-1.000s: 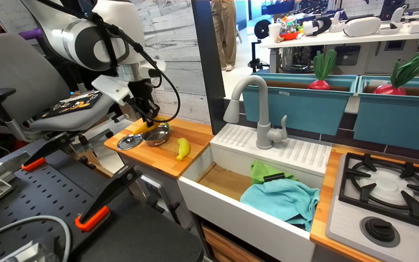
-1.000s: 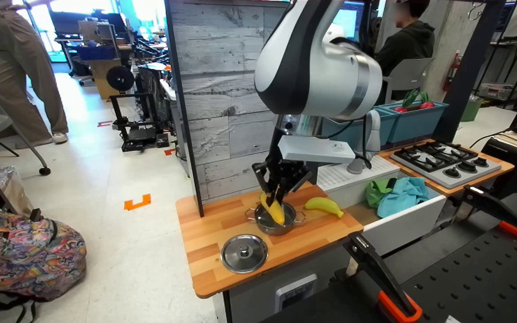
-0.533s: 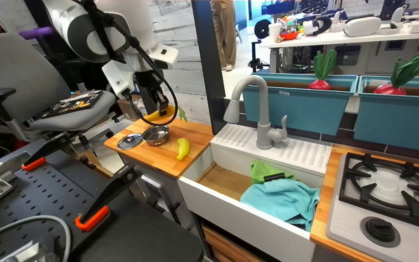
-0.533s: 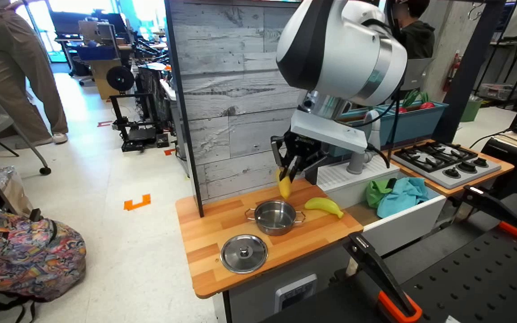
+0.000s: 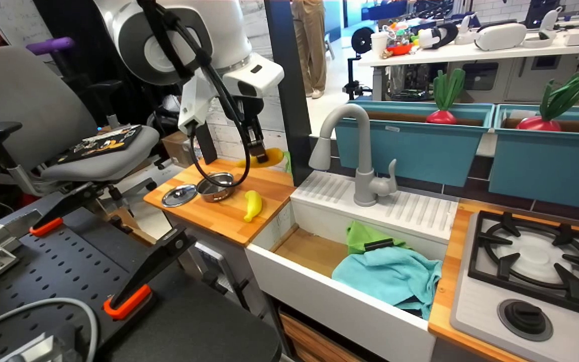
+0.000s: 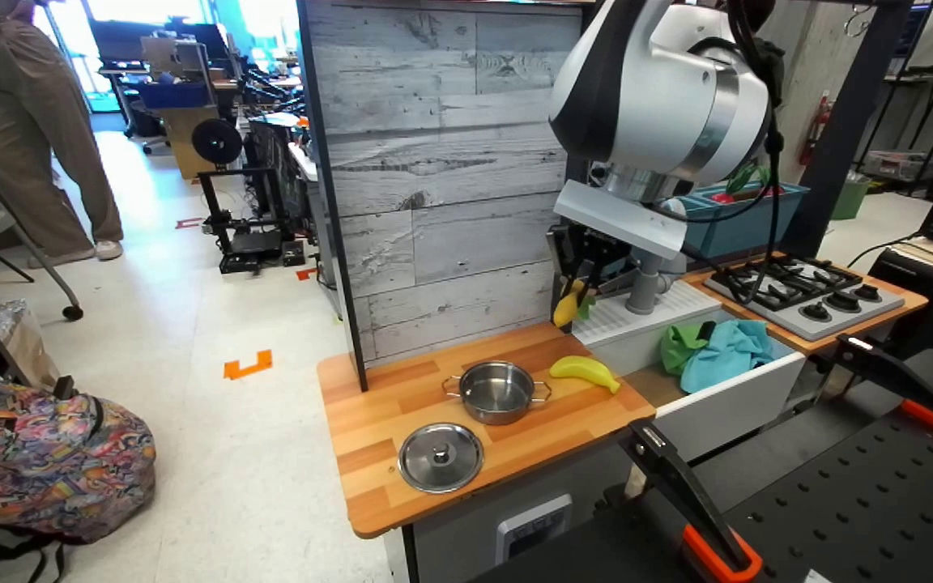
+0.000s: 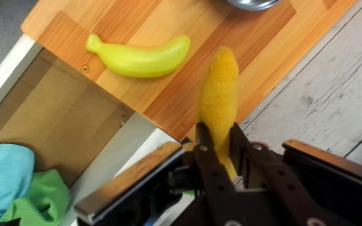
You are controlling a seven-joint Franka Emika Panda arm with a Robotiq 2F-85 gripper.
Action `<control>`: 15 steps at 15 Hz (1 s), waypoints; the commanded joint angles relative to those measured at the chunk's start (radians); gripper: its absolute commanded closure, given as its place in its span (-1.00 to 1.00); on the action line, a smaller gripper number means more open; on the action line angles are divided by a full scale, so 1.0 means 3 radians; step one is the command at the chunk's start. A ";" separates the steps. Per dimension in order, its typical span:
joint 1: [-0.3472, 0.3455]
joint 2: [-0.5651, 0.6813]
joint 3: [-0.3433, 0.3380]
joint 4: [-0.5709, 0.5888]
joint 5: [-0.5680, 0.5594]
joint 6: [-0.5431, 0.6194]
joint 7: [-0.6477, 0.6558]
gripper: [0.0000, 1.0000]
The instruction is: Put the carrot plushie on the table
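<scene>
Carrot plushie (image 7: 217,103) snug between the jaws, tip beyond.

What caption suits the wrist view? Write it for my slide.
Carrot plushie pinched in the end effector, seen against the wooden table where a yellow banana lies.

Bare desk (image 7: 259,53) lies between the toy banana (image 7: 138,61) and the whitewashed plank wall (image 7: 319,81); a strip also separates that wall from the two-handled steel pot (image 6: 496,397). The pot lid (image 6: 440,470) and, past the desk's edge, the upright gooseneck faucet (image 5: 364,151) are further obstacles.
</scene>
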 commanded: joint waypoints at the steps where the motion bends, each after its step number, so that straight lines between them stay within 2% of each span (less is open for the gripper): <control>1: 0.0463 0.0134 -0.0462 0.0133 0.0049 0.0044 0.0465 1.00; 4: 0.0793 0.0274 -0.0744 0.0234 -0.0003 -0.0045 0.0754 1.00; 8: 0.1093 0.0450 -0.0922 0.0381 -0.0078 -0.0115 0.1014 1.00; 11: 0.1159 0.0545 -0.0905 0.0497 -0.0110 -0.0115 0.1053 1.00; 15: 0.1095 0.0640 -0.0768 0.0657 -0.0113 -0.0103 0.0962 1.00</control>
